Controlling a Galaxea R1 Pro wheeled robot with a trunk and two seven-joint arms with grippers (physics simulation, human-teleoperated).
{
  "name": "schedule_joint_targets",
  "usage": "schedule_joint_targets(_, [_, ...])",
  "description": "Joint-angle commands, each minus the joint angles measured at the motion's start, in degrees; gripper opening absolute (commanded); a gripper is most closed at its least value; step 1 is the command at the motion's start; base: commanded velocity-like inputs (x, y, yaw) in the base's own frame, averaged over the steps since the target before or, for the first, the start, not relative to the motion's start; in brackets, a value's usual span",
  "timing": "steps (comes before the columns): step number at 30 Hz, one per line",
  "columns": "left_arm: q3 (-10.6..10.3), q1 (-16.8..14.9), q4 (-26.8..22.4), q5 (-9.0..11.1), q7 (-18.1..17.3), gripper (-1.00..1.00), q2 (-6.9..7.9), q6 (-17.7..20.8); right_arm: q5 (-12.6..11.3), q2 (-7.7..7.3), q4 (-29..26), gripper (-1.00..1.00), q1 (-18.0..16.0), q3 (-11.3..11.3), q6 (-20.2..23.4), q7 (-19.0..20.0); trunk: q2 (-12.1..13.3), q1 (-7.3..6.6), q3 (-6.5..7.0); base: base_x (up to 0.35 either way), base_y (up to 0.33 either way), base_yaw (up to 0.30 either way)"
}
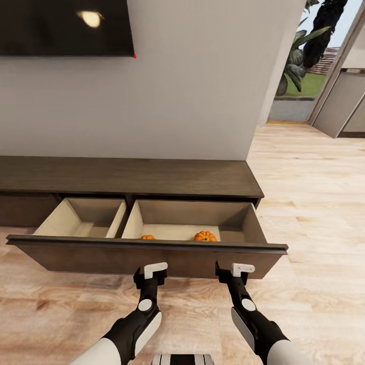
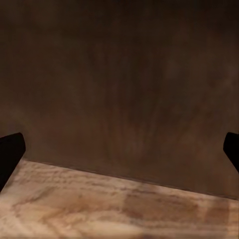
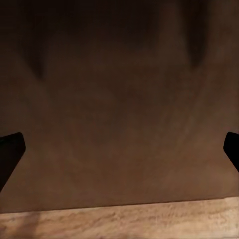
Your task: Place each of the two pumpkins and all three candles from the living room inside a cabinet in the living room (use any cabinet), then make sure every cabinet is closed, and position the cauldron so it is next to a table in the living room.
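The low dark-brown cabinet (image 1: 126, 177) stands against the wall with its wide drawer pulled out. Two orange pumpkins lie in the drawer's right compartment, a small one (image 1: 147, 236) and a larger one (image 1: 205, 236), both half hidden behind the drawer front (image 1: 101, 256). The left compartment (image 1: 81, 218) looks bare. My left gripper (image 1: 150, 274) and right gripper (image 1: 230, 271) are both close up against the drawer front, just above the floor. In the left wrist view the gripper (image 2: 119, 154) is open, its fingertips wide apart facing the dark wood. The right gripper (image 3: 119, 154) is open the same way.
A dark television (image 1: 66, 28) hangs on the white wall above the cabinet. Light wood-plank floor (image 1: 314, 203) stretches to the right of the cabinet toward glass doors (image 1: 324, 76) with plants outside. The wall's corner (image 1: 256, 137) ends just behind the cabinet's right end.
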Motion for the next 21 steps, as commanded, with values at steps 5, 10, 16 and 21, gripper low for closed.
schedule_joint_targets(5, [-0.46,-0.07,0.03,0.52,0.39,1.0,0.02,-0.3,-0.56,-0.06,0.04,1.0,-0.05,0.48,-0.27,-0.41,-0.02,-0.01,-0.04,0.116,0.0,0.0])
schedule_joint_targets(10, [-0.46,-0.07,0.03,0.5,0.43,1.0,0.03,-0.29,-0.56,-0.06,0.04,1.0,-0.05,0.48,-0.27,-0.41,-0.02,-0.01,-0.04,0.206,0.0,0.0])
schedule_joint_targets(16, [-0.46,-0.06,0.03,0.5,0.44,1.0,0.01,-0.29,-0.56,-0.06,0.04,1.0,-0.05,0.48,-0.27,-0.41,-0.02,-0.01,-0.04,0.208,0.0,0.0])
schedule_joint_targets(21, [-0.46,-0.07,0.03,0.5,0.44,1.0,0.01,-0.29,-0.56,-0.06,0.08,1.0,-0.05,0.48,-0.27,-0.41,-0.02,-0.01,-0.04,0.286,0.0,0.0])
